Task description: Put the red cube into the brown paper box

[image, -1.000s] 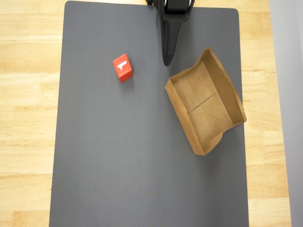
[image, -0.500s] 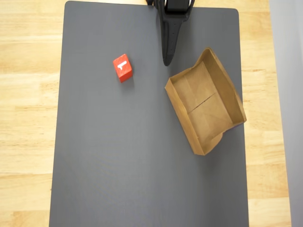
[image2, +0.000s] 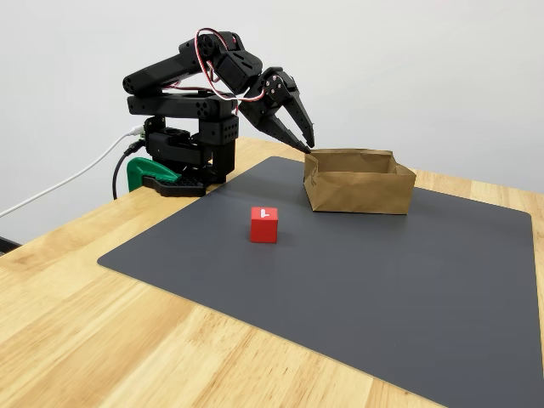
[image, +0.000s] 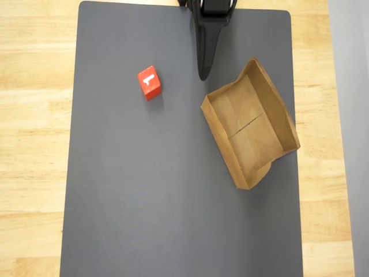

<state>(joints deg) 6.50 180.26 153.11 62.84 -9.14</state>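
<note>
Gripper (image2: pixel 306 140): black, fingers drawn together to a single point with nothing between them; in the fixed view a thin gap shows higher up between the two fingers, but the tips meet.
Gripper contact: it hangs above the mat and touches neither cube nor box; in the overhead view (image: pixel 203 74) its tip points toward 6 o'clock.
Arm (image2: pixel 191 93): folded back on its base at the mat's far edge, red and white wires looping over the top.
Box (image: pixel 250 123): at about 4 o'clock from the tip, close by; it sits askew on the mat, nothing in it, a crease across its floor.
Cube (image: pixel 149 82): at about 9 o'clock from the tip, well apart from the box, resting on the mat with a white "1" facing up.
Mat (image: pixel 173 202): dark grey, lying on a wooden table (image: pixel 31 115).
</note>
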